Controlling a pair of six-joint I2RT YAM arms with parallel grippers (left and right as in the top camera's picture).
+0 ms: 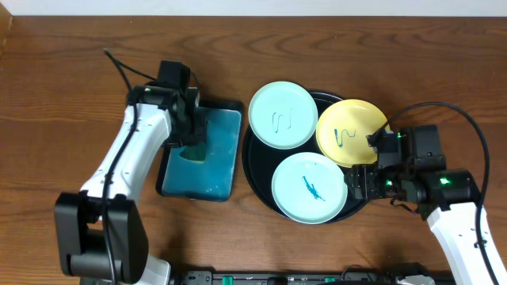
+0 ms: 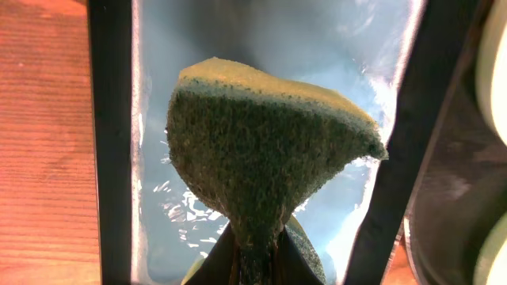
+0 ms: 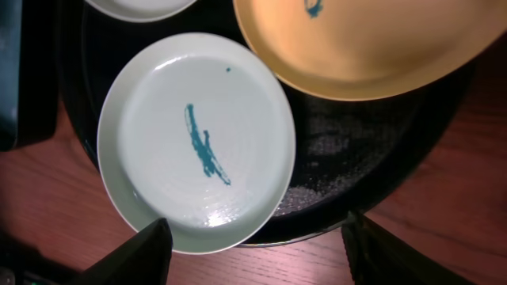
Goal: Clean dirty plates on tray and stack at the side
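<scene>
From above, you see the left gripper point(image 1: 188, 141) reaching down into the teal tray point(image 1: 226, 131). This tray stands on the table point(image 1: 63, 79) just beside the black tray point(image 1: 247, 166), probably so that the wet tool is near the work. All three plates are on the black tray: the upper mint plate point(image 1: 283, 115), the yellow plate point(image 1: 348, 132) at the right rim, and the lower mint plate point(image 1: 309, 188) at the near rim. Each one carries a teal scribble, so I judge that none is cleaned yet, and no stack is started at the side.

In the left wrist view, the fingers are closed narrow on the lower end of the sponge point(image 2: 269, 158). It is pinched so that the wide, rough face spreads free beyond the fingers. This should give you a broad face for wiping. Under it you see a wet, shiny floor between dark rims.

In the right wrist view, the right gripper point(image 3: 265, 253) has its fingers wide apart and holds nothing. It hangs over the right edge of the lower mint plate, and the plate's rim lies between the two fingers. I think it is placed there to steady or take this plate. Whether the fingers touch the plate, you cannot tell from here.
</scene>
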